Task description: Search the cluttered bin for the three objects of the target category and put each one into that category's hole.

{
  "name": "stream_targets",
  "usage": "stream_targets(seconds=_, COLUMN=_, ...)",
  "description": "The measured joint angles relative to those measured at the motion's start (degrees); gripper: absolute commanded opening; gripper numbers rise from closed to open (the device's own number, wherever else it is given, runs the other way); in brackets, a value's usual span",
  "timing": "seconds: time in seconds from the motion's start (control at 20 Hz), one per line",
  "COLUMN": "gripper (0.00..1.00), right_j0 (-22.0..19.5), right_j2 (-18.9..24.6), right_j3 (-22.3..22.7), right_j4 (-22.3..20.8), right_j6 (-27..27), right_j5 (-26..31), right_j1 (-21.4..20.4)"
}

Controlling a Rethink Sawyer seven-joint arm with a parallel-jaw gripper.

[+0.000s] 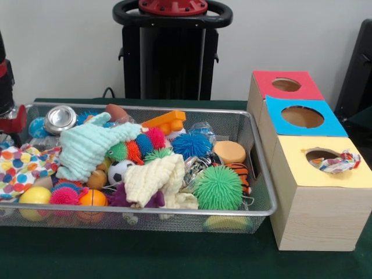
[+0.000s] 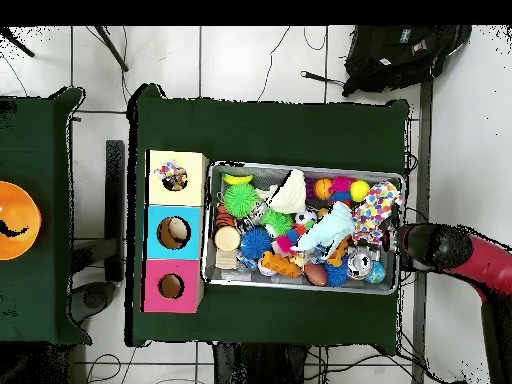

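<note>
A wire mesh bin (image 1: pixel 263 174) holds a jumble of toys and cloths. In it lie a mint green cloth (image 1: pixel 87 148), a cream knitted cloth (image 1: pixel 154 180) and a polka-dot cloth (image 1: pixel 20 165). To the right of the bin stands a wooden box with a red-topped hole (image 1: pixel 286 85), a blue-topped hole (image 1: pixel 302 117) and a yellow-topped hole (image 1: pixel 318 154). A patterned cloth (image 1: pixel 340 163) hangs out of the yellow hole. My gripper (image 1: pixel 10 119) hangs at the bin's left end, just beyond the polka-dot cloth. In the overhead view the gripper (image 2: pixel 408 243) sits at the bin's right rim (image 2: pixel 402 200).
The bin also holds a green spiky ball (image 1: pixel 218 187), a blue spiky ball (image 1: pixel 190 144), a small soccer ball (image 1: pixel 119 171), a metal tin (image 1: pixel 60 118), an orange block (image 1: pixel 165 122) and an orange disc (image 1: pixel 229 152). A second table with an orange object (image 2: pixel 15 220) stands beside this one.
</note>
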Motion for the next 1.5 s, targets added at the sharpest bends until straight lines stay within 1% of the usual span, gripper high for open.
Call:
stream_targets(seconds=0.55, gripper=0.0, right_j0=1.3, right_j2=-1.1, right_j3=2.0, right_j4=-0.3, right_j6=0.0, right_j5=0.0, right_j1=-3.2)
stream_targets(seconds=1.0, gripper=0.0, right_j0=4.2, right_j2=-2.9, right_j3=2.4, right_j4=-0.5, right_j6=0.0, right_j5=0.5, right_j1=-6.2)
stream_targets(seconds=1.5, gripper=0.0, right_j0=4.5, right_j2=-3.3, right_j3=2.5, right_j4=-0.5, right_j6=0.0, right_j5=0.4, right_j1=-6.3)
